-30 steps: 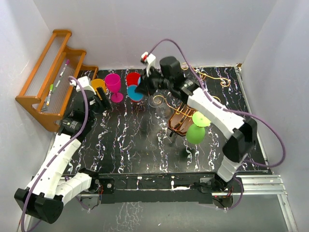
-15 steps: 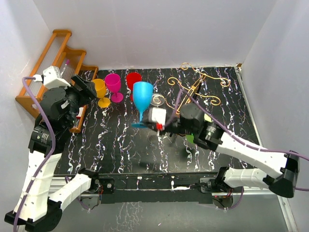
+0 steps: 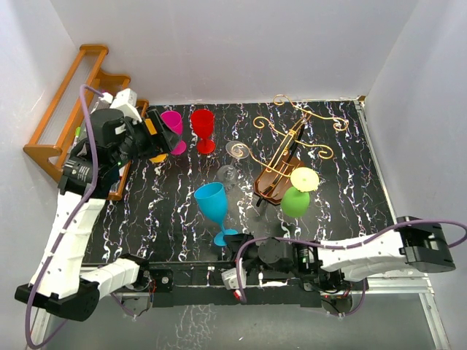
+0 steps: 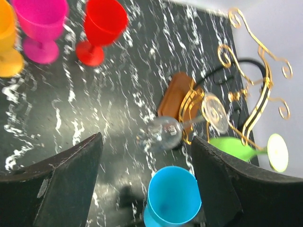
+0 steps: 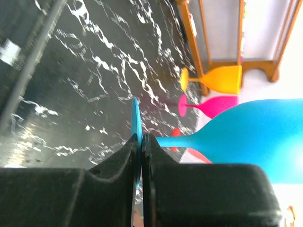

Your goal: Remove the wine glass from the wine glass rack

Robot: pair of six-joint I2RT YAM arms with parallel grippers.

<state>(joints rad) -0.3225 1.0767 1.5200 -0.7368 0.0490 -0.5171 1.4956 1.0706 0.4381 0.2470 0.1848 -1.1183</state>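
Black white-veined table top: carries the rack and the loose glasses.
Wine glass rack: violin-shaped brown wooden stand with curling gold wire arms ending in spirals. Reference for all positions below.
Opaque blue wine glass: off the rack. It is held in the air left of the rack and nearer the arm bases, well apart from the wire arms, with its bowl uppermost and leaning slightly in the top view.
Right gripper: low, left of the rack and on its near side. The fingers are drawn almost together, pinching the flat foot of the blue glass edge-on.
Foot contact: the blue glass's foot is clear of the table.
Left gripper: far to the left of the rack, overlapping the orange goblet in the top view. The fingers are spread wide and grip nothing.
Clear wine glass: held by its foot in a gold wire arm on the rack's left side, bowl tipped outward from the rack.
Green wine glass: hangs at the rack's near end, its pale foot beside the wooden body.
Red goblet, pink goblet, orange goblet: upright in a row left of the rack, in that order going away from it.
Orange-brown wooden stepped shelf: farthest left of the rack, beyond the goblets.
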